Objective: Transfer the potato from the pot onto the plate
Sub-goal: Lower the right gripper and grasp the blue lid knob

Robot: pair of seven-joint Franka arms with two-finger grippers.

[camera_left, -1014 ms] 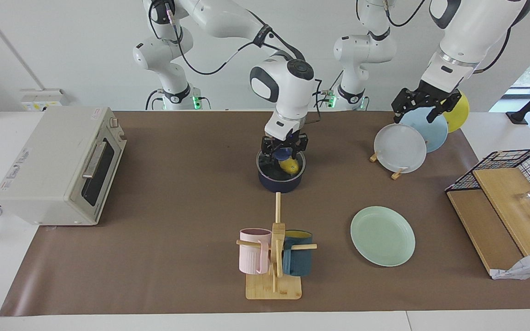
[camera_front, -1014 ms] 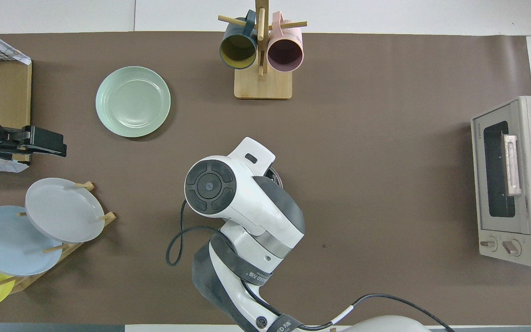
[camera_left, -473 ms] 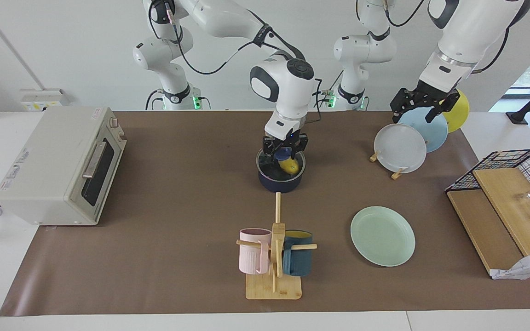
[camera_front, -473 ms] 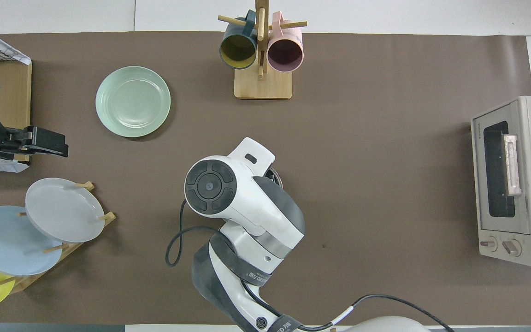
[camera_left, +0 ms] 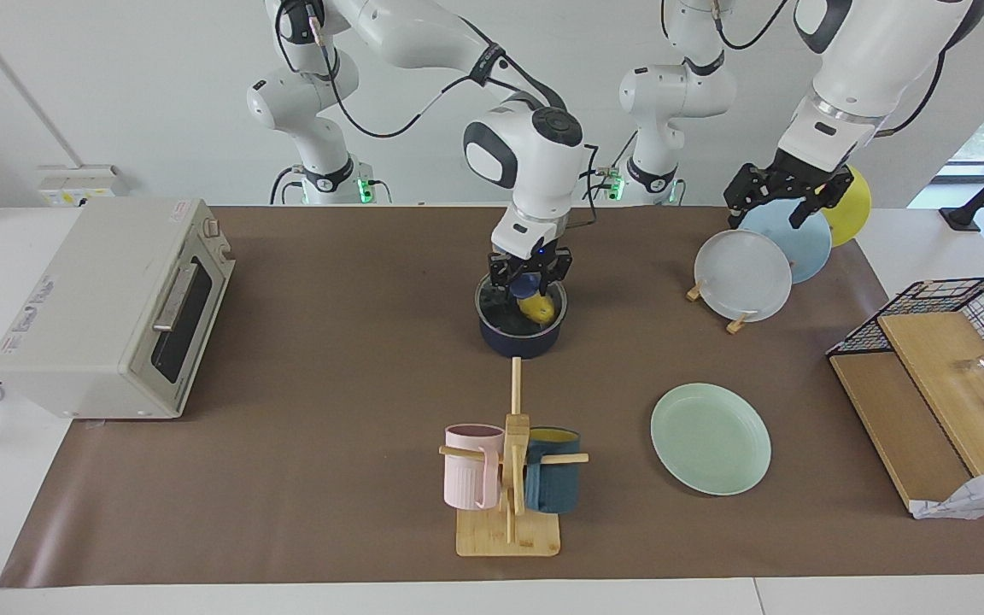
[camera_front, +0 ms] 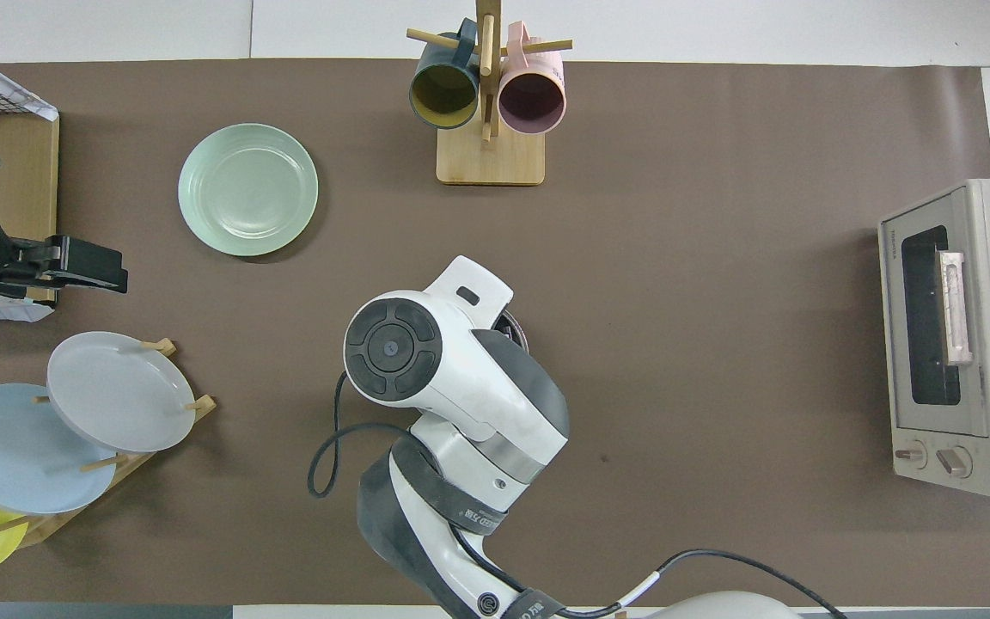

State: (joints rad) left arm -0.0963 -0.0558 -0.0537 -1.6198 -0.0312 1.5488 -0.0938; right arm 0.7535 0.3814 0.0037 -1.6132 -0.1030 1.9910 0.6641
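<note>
The potato (camera_left: 537, 309) lies inside the pot (camera_left: 523, 340), which stands on the table (camera_left: 330, 384) about midway between the two arms' ends, nearer to the robots than the mug rack (camera_left: 509, 478); the right hand (camera_left: 527, 286) is down at the pot's mouth, directly over the potato, and whether its fingers are clenched on the potato or only touching it cannot be told from the facing view; in the overhead view the arm's wrist covers the pot almost wholly, so nothing more can be read there; the left hand (camera_left: 787, 195) hangs over the rack of standing plates (camera_left: 744, 275) at the left arm's end of the table, its fingers spread and grasping nothing, and that arm waits; the plate (camera_left: 711, 438) lies flat and bare, farther from the robots than the pot and toward the left arm's end, well apart from the pot; as for progress, the task looks to be at its very start, in the grasping step: nothing has reached the plate; what is left, by my judgement, is to secure the potato, lift it clear of the pot's rim, carry it across to the mint-green plate, set it down there and let go.
</note>
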